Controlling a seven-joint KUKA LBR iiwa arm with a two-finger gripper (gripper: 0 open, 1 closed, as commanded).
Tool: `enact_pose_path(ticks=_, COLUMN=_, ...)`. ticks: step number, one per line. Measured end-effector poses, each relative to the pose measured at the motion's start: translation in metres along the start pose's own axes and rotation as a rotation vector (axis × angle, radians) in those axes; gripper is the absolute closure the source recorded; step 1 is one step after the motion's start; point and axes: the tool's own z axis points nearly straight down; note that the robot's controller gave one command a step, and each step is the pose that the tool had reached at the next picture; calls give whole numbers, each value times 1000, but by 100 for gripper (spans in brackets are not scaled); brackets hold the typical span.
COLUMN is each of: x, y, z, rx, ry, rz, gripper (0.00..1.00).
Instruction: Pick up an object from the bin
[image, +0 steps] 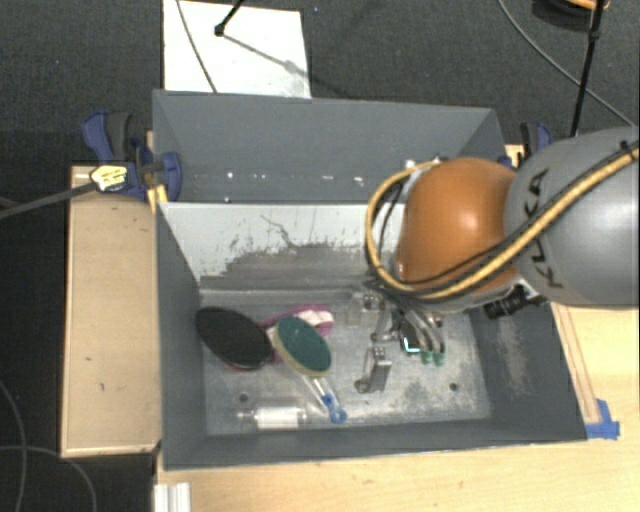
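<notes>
My gripper hangs low over the right-centre of the bin floor, under the orange cover. Its fingers stand apart, open, with nothing between them. Just left of it lies a teal round disc on a white handle with a blue tip. A pink thing lies behind the disc, partly hidden by it. The nearer finger is about a finger's width from the handle and does not touch it.
A black oval pad lies at the left of the floor, next to the disc. A clear tube rests along the front wall. The arm and its cables cover the bin's right rear. Bare floor shows at the front right.
</notes>
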Motion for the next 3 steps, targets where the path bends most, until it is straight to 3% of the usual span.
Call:
enact_pose_path(ticks=1, x=-41, y=57, z=114, rx=-1, ry=-3, rz=49, gripper=0)
enact_pose_path(ticks=2, x=-46, y=57, z=105, rx=-6, ry=-20, rz=53, gripper=100)
enact_pose_path(ticks=3, x=-24, y=110, z=-14, rx=-5, ry=-13, rz=12, gripper=100)
